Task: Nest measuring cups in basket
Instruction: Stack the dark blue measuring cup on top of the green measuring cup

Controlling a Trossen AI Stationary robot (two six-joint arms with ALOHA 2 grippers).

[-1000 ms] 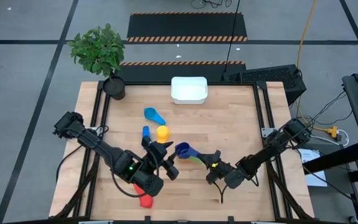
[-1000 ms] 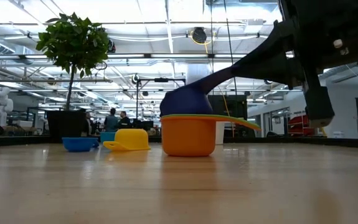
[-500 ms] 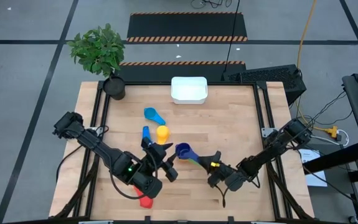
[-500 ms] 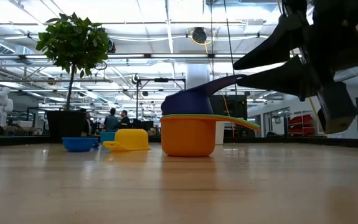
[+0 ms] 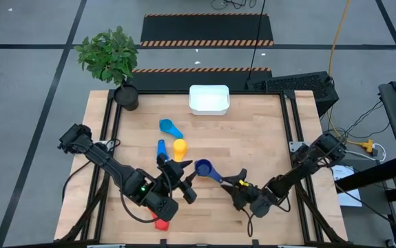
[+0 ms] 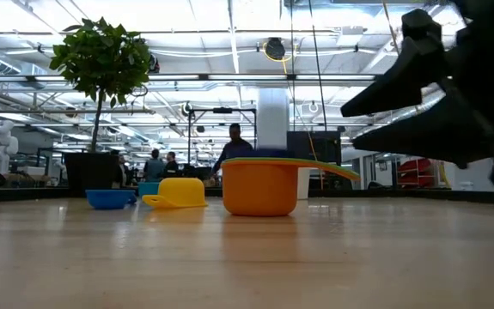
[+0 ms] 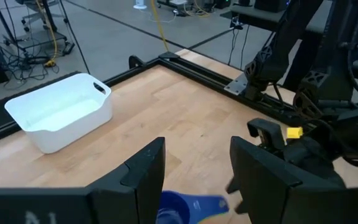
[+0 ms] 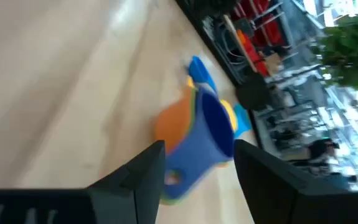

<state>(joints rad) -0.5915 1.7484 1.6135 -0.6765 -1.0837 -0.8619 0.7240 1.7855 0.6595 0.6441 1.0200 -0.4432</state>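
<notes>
The white basket point(image 5: 209, 99) stands at the table's far edge. A dark blue measuring cup point(image 5: 202, 167) sits nested in a green cup and an orange cup point(image 6: 259, 189) at mid-table, its handle point(image 5: 217, 176) pointing toward my right gripper point(image 5: 235, 185). That gripper is open just short of the handle's end and touches nothing. My left gripper point(image 5: 183, 181) hovers open left of the stack, above the table, holding nothing. Yellow point(image 5: 179, 147), blue point(image 5: 161, 147) and light blue point(image 5: 170, 127) cups lie farther back. A red cup point(image 5: 160, 222) lies by the near edge.
A potted plant point(image 5: 112, 58) stands at the far left corner. Black rails point(image 5: 290, 138) frame the tabletop. Bare wood lies between the stack and the basket and over the table's right half.
My right gripper has opened, let go of the dark blue cup's handle, rolled and drawn back a little toward the table's near edge. The dark blue cup, held tilted above the stack before, has dropped level into the green and orange cups.
</notes>
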